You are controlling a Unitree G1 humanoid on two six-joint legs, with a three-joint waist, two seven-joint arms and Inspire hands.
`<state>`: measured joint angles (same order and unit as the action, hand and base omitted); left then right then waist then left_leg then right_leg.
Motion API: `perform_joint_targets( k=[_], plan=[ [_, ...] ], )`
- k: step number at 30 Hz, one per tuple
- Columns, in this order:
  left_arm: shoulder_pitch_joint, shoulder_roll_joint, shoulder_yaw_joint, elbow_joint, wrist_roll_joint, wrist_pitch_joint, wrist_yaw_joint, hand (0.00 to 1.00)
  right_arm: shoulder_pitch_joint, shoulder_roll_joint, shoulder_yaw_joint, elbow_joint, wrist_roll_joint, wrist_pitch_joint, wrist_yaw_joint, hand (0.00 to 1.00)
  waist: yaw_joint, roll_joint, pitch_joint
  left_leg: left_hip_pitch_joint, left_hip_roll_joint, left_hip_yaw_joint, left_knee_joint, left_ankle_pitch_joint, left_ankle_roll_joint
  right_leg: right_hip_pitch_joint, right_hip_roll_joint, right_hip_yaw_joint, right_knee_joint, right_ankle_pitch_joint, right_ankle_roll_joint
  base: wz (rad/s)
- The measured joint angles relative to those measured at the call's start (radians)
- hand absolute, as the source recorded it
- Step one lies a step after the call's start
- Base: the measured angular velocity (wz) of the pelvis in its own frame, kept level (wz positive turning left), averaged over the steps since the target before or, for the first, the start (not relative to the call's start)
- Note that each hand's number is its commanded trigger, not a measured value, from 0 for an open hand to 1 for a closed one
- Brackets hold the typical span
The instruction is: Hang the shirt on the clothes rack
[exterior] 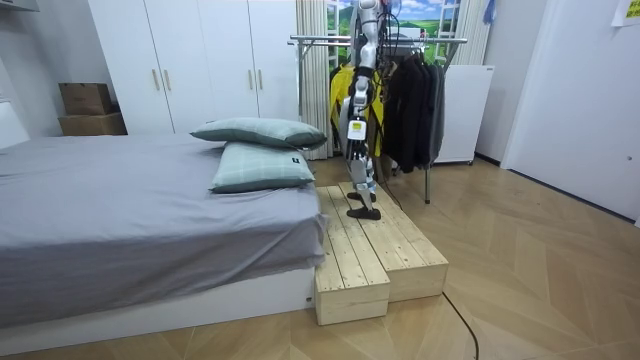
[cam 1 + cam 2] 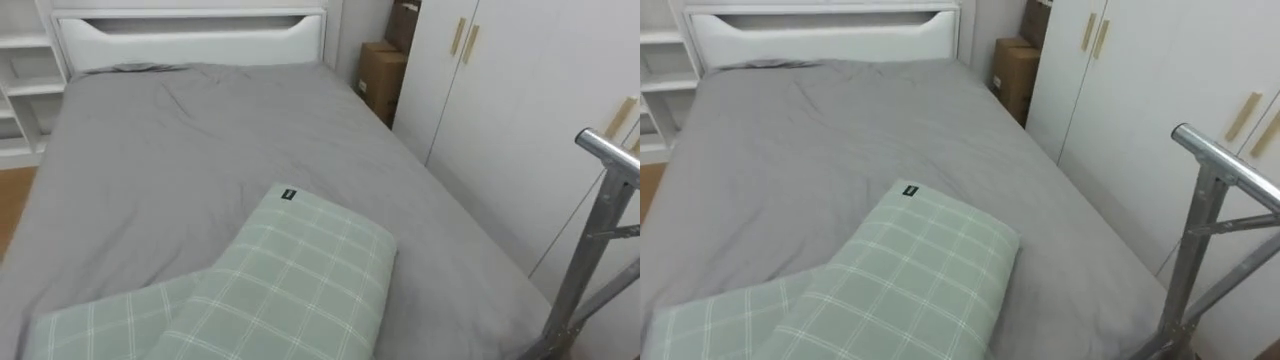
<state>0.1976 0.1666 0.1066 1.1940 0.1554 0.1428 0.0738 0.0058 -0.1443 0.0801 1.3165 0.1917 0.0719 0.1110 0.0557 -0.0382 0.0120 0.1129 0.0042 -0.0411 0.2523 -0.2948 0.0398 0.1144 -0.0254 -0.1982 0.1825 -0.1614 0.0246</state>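
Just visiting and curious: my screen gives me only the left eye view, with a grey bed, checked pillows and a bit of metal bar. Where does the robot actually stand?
Observer: On a low wooden platform set against the bed, at the end where the pillows lie.
Visitor: And the clothes it should hang?
Observer: Dark garments and a yellow garment already hang on a clothes rack just beyond the robot.
Visitor: Is my metal bar part of that rack?
Observer: Probably. The rack's top bar runs toward the white wardrobe, the same wardrobe that stands behind the bar in your view.
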Motion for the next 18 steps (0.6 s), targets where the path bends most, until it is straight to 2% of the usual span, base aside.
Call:
perform_joint_targets(
  k=[3, 8, 12, 16, 18],
  plan=[
    [0.009, -0.006, -0.012, -0.009, 0.020, -0.001, 0.032, 0.00, 0.004, -0.001, 0.000, 0.007, 0.002, -0.017, 0.001, 0.00, -0.001, 0.003, -0.0017, 0.000, 0.000, -0.006, 0.000, 0.003, -0.004, 0.004, 0.001, -0.007, -0.005, 0.000, -0.001, 0.06],
    [0.024, -0.029, -0.003, -0.008, 0.065, 0.003, 0.045, 0.00, 0.019, 0.000, -0.002, 0.017, 0.041, -0.029, 0.019, 0.00, 0.000, 0.001, -0.0065, 0.001, -0.002, -0.015, 0.001, 0.004, -0.005, 0.018, 0.004, -0.009, -0.022, 0.002, -0.004, 0.03],
    [0.025, -0.034, -0.002, -0.008, 0.078, 0.011, 0.045, 0.00, 0.030, -0.001, -0.005, 0.027, 0.093, -0.028, 0.040, 0.00, -0.001, 0.003, -0.0078, 0.001, -0.001, -0.020, -0.002, 0.004, -0.005, 0.022, 0.006, -0.010, -0.030, 0.003, -0.005, 0.04],
    [0.021, -0.039, -0.002, -0.013, 0.104, 0.011, 0.046, 0.00, 0.037, -0.004, -0.007, 0.026, 0.115, -0.028, 0.045, 0.00, -0.015, 0.017, -0.0142, -0.003, -0.001, -0.033, -0.004, 0.004, -0.005, 0.022, 0.006, -0.025, -0.031, 0.003, -0.005, 0.09],
    [0.021, -0.042, -0.002, -0.013, 0.121, 0.011, 0.046, 0.00, 0.037, -0.006, -0.006, 0.026, 0.117, -0.028, 0.045, 0.00, -0.022, 0.025, -0.0137, -0.002, -0.001, -0.035, -0.008, 0.004, -0.006, 0.023, 0.006, -0.027, -0.032, 0.003, -0.005, 0.02]
  ],
)
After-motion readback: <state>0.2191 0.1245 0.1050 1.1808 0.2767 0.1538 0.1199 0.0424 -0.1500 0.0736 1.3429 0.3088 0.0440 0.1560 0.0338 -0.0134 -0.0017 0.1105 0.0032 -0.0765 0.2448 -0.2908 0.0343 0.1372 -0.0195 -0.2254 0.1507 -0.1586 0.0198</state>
